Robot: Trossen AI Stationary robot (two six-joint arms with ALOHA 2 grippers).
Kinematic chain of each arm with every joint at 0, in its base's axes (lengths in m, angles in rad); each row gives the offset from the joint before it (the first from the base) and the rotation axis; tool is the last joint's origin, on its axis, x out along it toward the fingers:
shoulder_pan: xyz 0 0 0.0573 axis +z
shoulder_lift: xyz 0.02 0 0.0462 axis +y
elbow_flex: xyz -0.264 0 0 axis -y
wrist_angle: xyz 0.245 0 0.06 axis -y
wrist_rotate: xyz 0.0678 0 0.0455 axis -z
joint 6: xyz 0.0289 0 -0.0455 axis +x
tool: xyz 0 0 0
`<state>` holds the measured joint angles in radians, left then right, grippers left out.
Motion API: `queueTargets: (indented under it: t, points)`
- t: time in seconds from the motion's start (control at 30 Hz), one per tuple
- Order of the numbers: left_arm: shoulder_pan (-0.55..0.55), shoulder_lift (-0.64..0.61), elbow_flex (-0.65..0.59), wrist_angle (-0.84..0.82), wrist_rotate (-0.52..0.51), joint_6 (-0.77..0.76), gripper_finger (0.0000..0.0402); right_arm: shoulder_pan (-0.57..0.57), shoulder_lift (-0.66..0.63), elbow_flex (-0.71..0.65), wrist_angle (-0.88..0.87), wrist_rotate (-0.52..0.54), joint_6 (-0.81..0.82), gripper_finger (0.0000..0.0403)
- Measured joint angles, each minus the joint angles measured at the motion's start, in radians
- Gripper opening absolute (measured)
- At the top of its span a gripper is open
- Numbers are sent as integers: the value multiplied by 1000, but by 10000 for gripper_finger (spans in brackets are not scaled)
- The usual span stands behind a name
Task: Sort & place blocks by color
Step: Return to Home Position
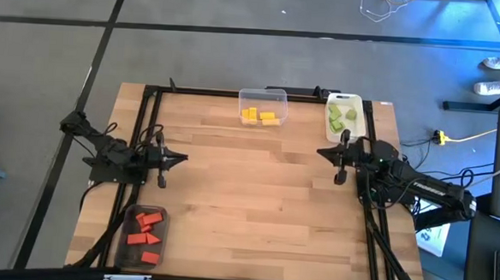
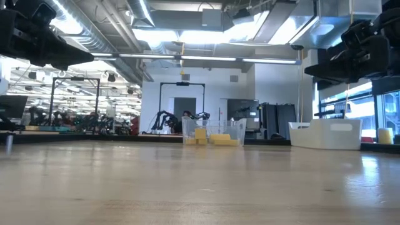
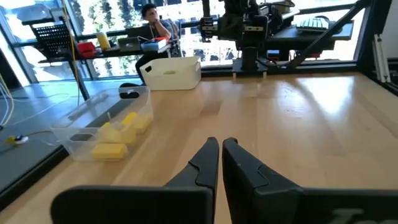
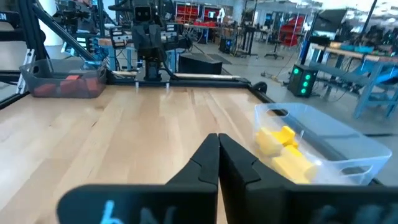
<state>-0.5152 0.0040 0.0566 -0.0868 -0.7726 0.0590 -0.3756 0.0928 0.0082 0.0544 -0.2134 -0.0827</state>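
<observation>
Red blocks (image 1: 145, 235) lie in a dark grey container at the table's near left corner. Yellow blocks (image 1: 259, 116) fill a clear container at the far edge, also seen as yellow blocks (image 3: 118, 138) and yellow blocks (image 4: 283, 152) in the wrist views. Light green blocks (image 1: 341, 116) sit in a container at the far right. My left gripper (image 1: 183, 160) hovers shut over the table's left side, holding nothing. My right gripper (image 1: 321, 152) hovers shut over the right side, near the green container, holding nothing.
A clear container and a white one line the far edge and another container (image 1: 142, 235) sits near left. Bare wood (image 1: 256, 192) spreads across the middle between the arms. A person (image 3: 152, 31) sits beyond the table in the left wrist view.
</observation>
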Motion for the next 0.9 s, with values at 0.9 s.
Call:
queueTargets:
  t: [0.9]
  points:
    - [0, 0, 0, -1, 4, 4, 20, 0, 24, 0, 1, 1, 101, 1]
